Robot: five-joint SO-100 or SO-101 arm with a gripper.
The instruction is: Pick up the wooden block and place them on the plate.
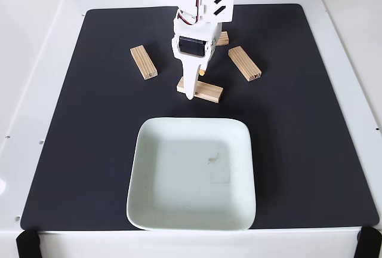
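Note:
Several wooden blocks lie on the black mat. One block (143,62) is at the left, one (244,63) at the right, and one (222,38) peeks out from behind the arm. The nearest block (206,91) lies just beyond the plate. My white gripper (190,92) points down over this block's left end, its tapered fingertip covering that end. Only one finger shows clearly, so the jaw gap is hidden. The pale mint plate (149,210) sits in front with nothing on it but a small brownish speck.
The black mat (310,150) covers most of the white table, with bare mat left and right of the plate. Black clamps sit at the table's front corners (27,243) and back edge.

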